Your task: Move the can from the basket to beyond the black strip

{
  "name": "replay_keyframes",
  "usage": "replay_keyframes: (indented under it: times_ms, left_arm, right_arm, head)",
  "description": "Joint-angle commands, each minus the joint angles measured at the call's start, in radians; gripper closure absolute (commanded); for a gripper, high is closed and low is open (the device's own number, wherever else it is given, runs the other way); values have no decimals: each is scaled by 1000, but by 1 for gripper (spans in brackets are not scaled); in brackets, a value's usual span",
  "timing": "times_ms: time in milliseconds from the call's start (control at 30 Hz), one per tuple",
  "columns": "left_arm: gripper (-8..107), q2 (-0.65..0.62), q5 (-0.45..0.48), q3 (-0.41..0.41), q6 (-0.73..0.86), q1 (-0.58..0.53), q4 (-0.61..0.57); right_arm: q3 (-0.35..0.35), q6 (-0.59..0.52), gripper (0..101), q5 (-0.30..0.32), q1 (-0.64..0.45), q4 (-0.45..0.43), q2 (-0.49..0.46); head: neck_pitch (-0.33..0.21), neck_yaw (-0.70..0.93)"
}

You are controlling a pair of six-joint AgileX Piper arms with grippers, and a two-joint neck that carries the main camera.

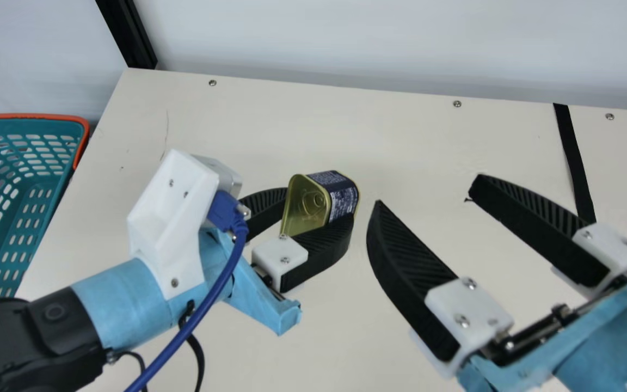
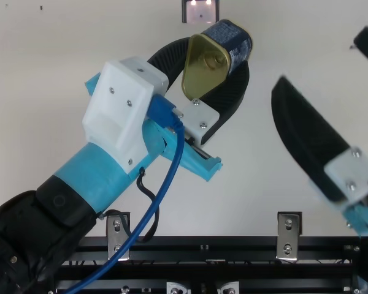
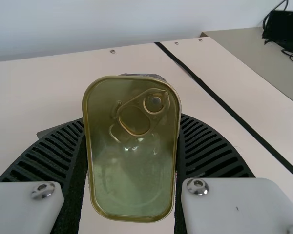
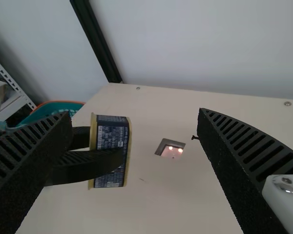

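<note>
Main view, can: pinched by left claw, inside surface's left edge
Lid: faces left wrist
Long axis: near upright
Right claw: wide open, empty

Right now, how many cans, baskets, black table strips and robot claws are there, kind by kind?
Rectangular gold-and-blue metal can: 1
Orange-rimmed teal plastic basket: 1
Long flat black strip: 1
Black two-fingered claws, left gripper and right gripper: 2
Total: 5
</note>
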Motion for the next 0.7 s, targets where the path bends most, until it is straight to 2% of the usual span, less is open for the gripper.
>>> replay_keyframes:
  times_ms: [0, 333, 667]
  left_arm:
    - [89, 0, 0, 0, 0, 0, 0]
    - [89, 0, 0, 0, 0, 0, 0]
    - [89, 0, 0, 0, 0, 0, 0]
  right_arm:
    - [0, 0, 0, 0, 0, 0, 0]
    - [-1, 7, 0, -8, 6, 1, 1]
    - [-33, 18, 0, 1, 38, 57, 37]
  head:
    - [-1, -9]
    - [-1, -9]
    - [-1, -9]
